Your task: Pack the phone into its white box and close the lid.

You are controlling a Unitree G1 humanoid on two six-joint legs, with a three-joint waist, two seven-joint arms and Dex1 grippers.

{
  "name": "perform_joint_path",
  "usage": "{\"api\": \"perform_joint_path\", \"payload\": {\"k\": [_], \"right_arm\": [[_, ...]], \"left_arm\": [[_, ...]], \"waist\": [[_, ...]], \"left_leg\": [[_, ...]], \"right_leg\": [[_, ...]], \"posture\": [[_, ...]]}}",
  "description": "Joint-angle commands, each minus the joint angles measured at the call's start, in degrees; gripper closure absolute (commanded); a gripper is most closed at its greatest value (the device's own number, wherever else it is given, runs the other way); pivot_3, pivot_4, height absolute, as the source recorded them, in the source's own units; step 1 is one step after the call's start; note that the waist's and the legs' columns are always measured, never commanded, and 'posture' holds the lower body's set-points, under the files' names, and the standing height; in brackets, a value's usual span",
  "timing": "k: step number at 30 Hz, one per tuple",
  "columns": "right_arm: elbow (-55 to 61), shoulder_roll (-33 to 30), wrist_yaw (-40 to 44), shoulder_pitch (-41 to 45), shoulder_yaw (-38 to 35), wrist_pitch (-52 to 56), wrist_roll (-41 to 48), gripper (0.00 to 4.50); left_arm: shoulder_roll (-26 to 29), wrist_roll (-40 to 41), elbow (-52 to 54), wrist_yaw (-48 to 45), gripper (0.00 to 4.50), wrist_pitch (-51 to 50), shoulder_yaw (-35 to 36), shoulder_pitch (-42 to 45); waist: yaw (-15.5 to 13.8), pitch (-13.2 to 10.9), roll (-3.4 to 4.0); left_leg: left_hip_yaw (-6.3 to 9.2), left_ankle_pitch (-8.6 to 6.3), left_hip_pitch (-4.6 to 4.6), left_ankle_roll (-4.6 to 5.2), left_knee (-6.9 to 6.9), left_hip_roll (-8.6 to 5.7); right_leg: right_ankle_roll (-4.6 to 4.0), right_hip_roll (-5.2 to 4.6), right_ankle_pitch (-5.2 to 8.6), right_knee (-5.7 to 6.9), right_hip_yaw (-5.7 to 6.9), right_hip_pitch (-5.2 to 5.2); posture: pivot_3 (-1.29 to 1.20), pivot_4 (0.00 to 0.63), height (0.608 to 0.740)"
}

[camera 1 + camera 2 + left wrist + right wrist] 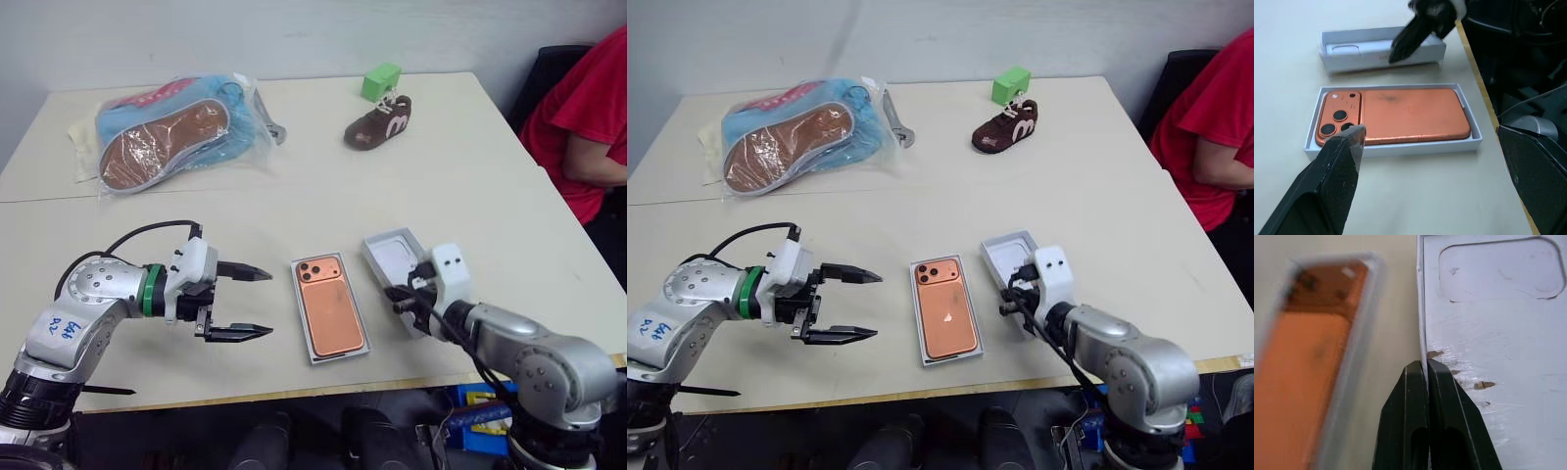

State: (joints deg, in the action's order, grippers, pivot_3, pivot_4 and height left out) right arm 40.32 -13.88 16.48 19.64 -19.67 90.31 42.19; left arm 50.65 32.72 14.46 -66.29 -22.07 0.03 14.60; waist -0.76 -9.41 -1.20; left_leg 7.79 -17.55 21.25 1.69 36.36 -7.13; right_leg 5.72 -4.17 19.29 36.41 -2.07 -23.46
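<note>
The orange phone (328,305) lies camera side up inside the white box (338,356) near the table's front edge. Just to its right the lid (392,257) lies with its white inner face up. My right gripper (402,297) is shut on the lid's near-left wall; in the right wrist view the thin wall (1422,333) runs between the closed fingertips. To the left of the box my left gripper (266,303) hovers open, pointing at the phone (1400,115) with nothing between its fingers.
A plastic bag with brown-soled sandals (171,132) lies at the back left. A small brown shoe (379,122) and a green block (381,80) sit at the back. A person in a red shirt (588,108) sits at the right. The table's front edge (294,392) is close.
</note>
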Motion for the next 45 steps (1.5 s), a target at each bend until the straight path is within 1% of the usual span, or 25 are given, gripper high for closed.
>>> {"api": "perform_joint_path", "payload": {"k": [1, 3, 4, 6, 7, 9, 10, 11, 15, 18, 21, 24, 25, 26, 27, 31, 32, 36, 39, 41, 43, 45], "right_arm": [[-5.45, -1.76, 3.09, 5.54, -4.00, 2.19, 21.07, 4.48], [-11.37, -3.82, 0.41, 9.13, -2.33, 2.19, 31.40, 4.48], [-17.10, -2.46, -2.39, 11.97, 0.01, 2.19, 37.57, 4.48], [-26.45, -1.98, -10.17, 15.12, 7.41, -2.18, 51.07, 4.48], [-28.95, -3.53, -14.53, 15.61, 11.52, -5.90, 58.06, 4.48], [-32.26, -4.88, -20.24, 16.69, 18.07, -10.98, 66.08, 4.48], [-33.61, -4.92, -22.27, 17.37, 20.88, -12.90, 68.70, 4.48], [-35.70, -3.15, -23.07, 18.78, 23.42, -14.31, 70.01, 4.48], [-41.72, 2.72, -23.91, 22.08, 27.91, -17.20, 70.81, 4.48], [-46.73, 5.40, -26.14, 23.25, 30.25, -19.41, 70.56, 4.50], [-52.02, 8.46, -27.09, 23.28, 31.09, -21.12, 68.77, 4.50], [-54.73, 10.69, -27.03, 22.51, 30.64, -21.70, 65.78, 4.50], [-55.05, 10.95, -27.09, 22.06, 30.54, -21.60, 64.78, 4.50], [-55.22, 11.16, -27.41, 21.49, 30.44, -21.57, 63.99, 4.50], [-55.11, 11.22, -27.48, 20.74, 30.36, -21.48, 62.99, 4.50], [-53.10, 10.65, -27.70, 17.50, 29.67, -21.24, 58.29, 4.50], [-52.38, 10.37, -27.97, 16.83, 29.37, -21.17, 57.75, 4.50], [-48.09, 8.95, -28.38, 13.96, 28.14, -21.26, 55.80, 4.50], [-45.18, 8.19, -28.06, 11.99, 27.68, -21.48, 53.45, 4.50], [-43.61, 7.72, -29.13, 10.47, 27.21, -21.36, 54.86, 4.07], [-41.47, 6.75, -30.47, 8.99, 26.82, -21.44, 55.57, 3.55], [-39.10, 5.43, -31.41, 7.71, 26.22, -21.68, 56.49, 2.80]], "left_arm": [[0.98, -0.94, -1.43, -0.04, 0.00, 0.57, 3.26, -0.85], [1.11, -0.93, -1.74, 0.23, 0.00, -0.05, 4.33, -1.47], [1.35, -0.89, -1.65, 0.59, 0.00, -0.37, 5.54, -2.60], [1.77, -0.76, -1.03, 1.46, 0.00, -1.09, 7.80, -4.89], [1.86, -0.73, -0.64, 1.79, 0.00, -1.34, 8.56, -5.68], [2.19, -0.68, 0.38, 2.56, 0.00, -1.83, 10.54, -7.80], [2.37, -0.58, 1.01, 2.90, 0.00, -2.05, 11.79, -9.13], [2.68, -0.19, 2.30, 3.33, 0.00, -2.74, 14.16, -11.67], [3.12, 1.28, 6.31, 4.34, 0.00, -5.12, 20.75, -18.44], [2.66, 2.87, 8.58, 5.15, 0.53, -7.40, 24.43, -21.41], [2.36, 3.49, 9.64, 5.66, 1.41, -8.64, 26.71, -23.36], [2.29, 2.42, 8.28, 6.55, 2.39, -8.60, 26.64, -23.36], [2.28, 1.83, 7.69, 6.82, 2.66, -8.31, 26.15, -23.07], [2.34, 1.09, 7.01, 7.24, 2.83, -8.12, 25.45, -22.73], [2.44, 0.35, 6.22, 7.59, 3.21, -8.11, 24.42, -22.25], [1.92, -4.58, 1.78, 8.41, 4.36, -5.37, 18.15, -18.69], [1.63, -6.12, 0.41, 8.53, 4.46, -4.13, 16.22, -17.45], [-0.99, -9.90, -4.70, 8.73, 4.46, -1.20, 8.87, -9.91], [-2.92, -11.20, -7.69, 7.83, 4.46, -0.07, 5.09, -4.94], [-4.21, -11.97, -9.76, 7.01, 4.50, 0.99, 2.98, -2.20], [-5.54, -12.64, -11.53, 6.11, 4.50, 1.96, 0.91, 0.24], [-6.90, -13.39, -13.23, 5.23, 4.50, 3.00, -0.89, 2.40]], "waist": [[0.20, 0.00, 0.01], [0.65, -0.01, 0.02], [0.77, -0.02, 0.03], [1.45, 0.00, 0.00], [1.77, -0.01, 0.01], [2.39, -0.01, 0.01], [2.46, -0.02, 0.03], [2.48, -0.02, 0.03], [3.13, -0.01, 0.02], [2.89, -0.02, 0.05], [2.30, -0.01, 0.01], [2.33, 0.00, 0.01], [2.38, 0.00, 0.01], [2.41, 0.00, 0.01], [2.38, 0.00, 0.02], [2.40, -0.01, 0.05], [2.40, 0.01, 0.07], [2.03, 0.05, 0.06], [2.28, 0.09, 0.00], [2.35, 0.10, 0.00], [2.34, 0.09, 0.02], [2.32, 0.10, 0.01]], "left_leg": [[0.00, 0.00, -0.03, 0.00, -0.03, 0.01], [0.00, 0.00, -0.03, 0.00, -0.05, 0.01], [0.00, 0.01, -0.03, 0.03, -0.07, 0.01], [0.00, 0.01, -0.05, 0.04, -0.07, 0.00], [-0.06, 0.02, -0.07, 0.04, -0.10, 0.03], [-0.04, 0.04, -0.08, 0.00, -0.15, 0.09], [-0.04, 0.04, -0.08, 0.00, -0.15, 0.12], [-0.04, 0.04, -0.07, 0.01, -0.15, 0.12], [-0.17, 0.01, -0.06, 0.06, -0.08, 0.10], [-0.15, 0.01, -0.06, 0.04, -0.08, 0.14], [-0.15, -0.02, -0.08, 0.08, 0.04, 0.08], [-0.15, -0.03, -0.07, 0.09, 0.09, 0.03], [-0.15, -0.03, -0.07, 0.09, 0.08, 0.03], [-0.15, -0.03, -0.08, 0.08, 0.07, 0.03], [-0.15, -0.04, -0.08, 0.08, 0.06, 0.03], [-0.16, -0.04, -0.09, 0.08, 0.05, 0.03], [-0.16, -0.04, -0.09, 0.08, 0.05, 0.03], [-0.13, -0.04, -0.11, 0.07, 0.07, 0.02], [-0.13, -0.05, -0.10, 0.10, 0.11, -0.04], [-0.12, -0.06, -0.10, 0.12, 0.12, -0.06], [-0.13, -0.06, -0.10, 0.12, 0.12, -0.06], [-0.12, -0.06, -0.09, 0.12, 0.13, -0.06]], "right_leg": [[0.00, 0.00, 0.00, 0.03, 0.02, 0.01], [0.00, -0.02, 0.00, 0.07, 0.04, 0.02], [0.00, -0.05, 0.00, 0.08, 0.04, 0.03], [0.00, -0.07, 0.00, 0.09, 0.08, 0.03], [0.00, -0.06, 0.00, 0.10, 0.08, 0.01], [-0.02, -0.06, 0.01, 0.11, 0.20, -0.01], [-0.02, -0.06, 0.01, 0.12, 0.24, -0.02], [-0.02, -0.06, 0.01, 0.12, 0.24, -0.03], [-0.02, -0.07, 0.01, 0.12, 0.24, -0.03], [-0.02, -0.05, 0.01, 0.20, 0.27, -0.08], [-0.03, -0.06, 0.00, 0.29, 0.26, -0.03], [-0.04, -0.08, -0.01, 0.40, 0.25, -0.07], [-0.04, -0.08, -0.01, 0.45, 0.25, -0.10], [-0.04, -0.08, -0.01, 0.48, 0.26, -0.12], [-0.04, -0.07, -0.01, 0.49, 0.26, -0.13], [-0.04, -0.08, -0.01, 0.51, 0.25, -0.13], [-0.04, -0.08, -0.01, 0.52, 0.25, -0.14], [-0.03, -0.09, -0.01, 0.53, 0.27, -0.11], [-0.01, -0.14, -0.02, 0.56, 0.27, -0.08], [0.00, -0.16, -0.03, 0.61, 0.27, -0.12], [0.00, -0.16, -0.03, 0.60, 0.28, -0.13], [0.00, -0.17, -0.03, 0.59, 0.28, -0.12]], "posture": [[0.00, 0.150, 0.740], [0.00, 0.150, 0.740], [0.00, 0.150, 0.740], [0.00, 0.150, 0.740], [0.00, 0.150, 0.740], [0.00, 0.150, 0.740], [0.00, 0.150, 0.740], [0.00, 0.150, 0.740], [0.00, 0.150, 0.740], [0.00, 0.150, 0.740], [0.00, 0.150, 0.740], [0.00, 0.150, 0.740], [0.00, 0.150, 0.740], [0.00, 0.150, 0.740], [0.00, 0.150, 0.740], [0.00, 0.150, 0.740], [0.00, 0.150, 0.740], [0.00, 0.150, 0.740], [0.00, 0.150, 0.740], [0.00, 0.150, 0.740], [0.00, 0.150, 0.740], [0.00, 0.150, 0.740]]}}
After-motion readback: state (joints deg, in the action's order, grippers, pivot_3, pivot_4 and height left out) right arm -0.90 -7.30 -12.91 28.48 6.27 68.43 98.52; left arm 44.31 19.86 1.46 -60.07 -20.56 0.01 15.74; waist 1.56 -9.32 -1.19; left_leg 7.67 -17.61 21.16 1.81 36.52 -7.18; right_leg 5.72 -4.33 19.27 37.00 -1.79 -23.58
